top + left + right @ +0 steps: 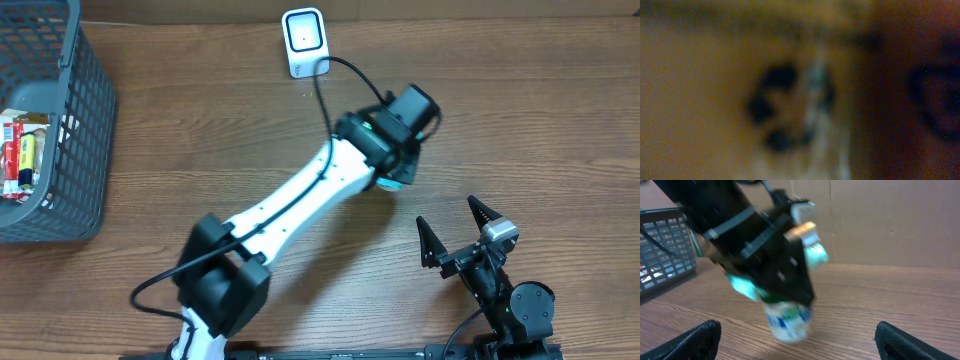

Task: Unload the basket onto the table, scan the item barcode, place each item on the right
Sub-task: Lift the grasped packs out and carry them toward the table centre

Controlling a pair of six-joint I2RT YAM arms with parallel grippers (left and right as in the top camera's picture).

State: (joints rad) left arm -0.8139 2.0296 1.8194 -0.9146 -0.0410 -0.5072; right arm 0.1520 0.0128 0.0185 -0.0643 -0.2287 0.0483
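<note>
Two arms on this rig, and the one closest to me is doing nothing much. The right gripper [446, 212] sits well above the near right corner of the wooden table [200, 130], its black fingers [695, 340] spread as wide as I've seen them, with nothing between them.

A bit further in, the white left arm [290, 200] stretches diagonally from the near left toward the middle of the table. At its end the left gripper [385, 155] points down and is closed partway around the item [787, 322], a small white container with blue and green print on it. From the right wrist camera you can see it sticking out below the black jaws, a little tilted, low over the wood around mid-table. Can't honestly tell if its bottom is touching the table or just above it. The left wrist camera is no help, just a brown blur with dark blotches.

Past that, at the far edge, there's the barcode scanner [304, 40], a small white unit. The item is near it but clearly apart from it.

Way off at the far left corner sits a grey plastic basket [60, 120] with some red and yellow packets [22, 150] inside.
</note>
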